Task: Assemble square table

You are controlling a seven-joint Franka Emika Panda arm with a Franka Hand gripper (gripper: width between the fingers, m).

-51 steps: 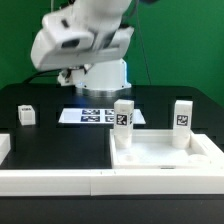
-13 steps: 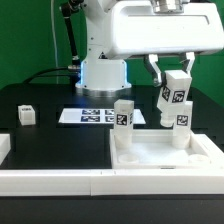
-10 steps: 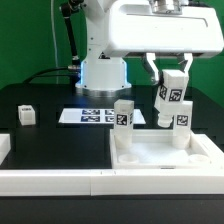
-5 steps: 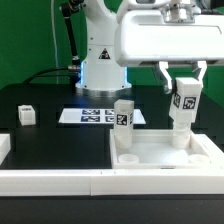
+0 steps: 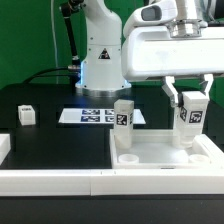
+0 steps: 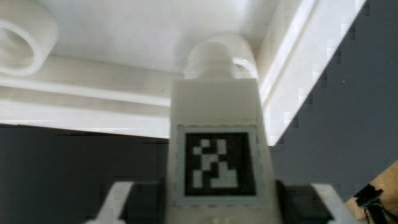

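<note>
Right of frame: we see gripper (image 5: 190, 104) pinching leg (image 5: 190, 122), white, upright, low over near right corner of square table top (image 5: 160, 157). At centre stands second leg (image 5: 123, 115). We judge: hold leg plumb, centre over corner hole, lower slowly, then twist.

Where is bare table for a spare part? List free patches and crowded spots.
Free: the black table between the marker board, white tray and front rail; also between the small block and marker board. Crowded: the tray's far side, with one standing leg, and near right corner, with the gripper holding another leg.
</note>
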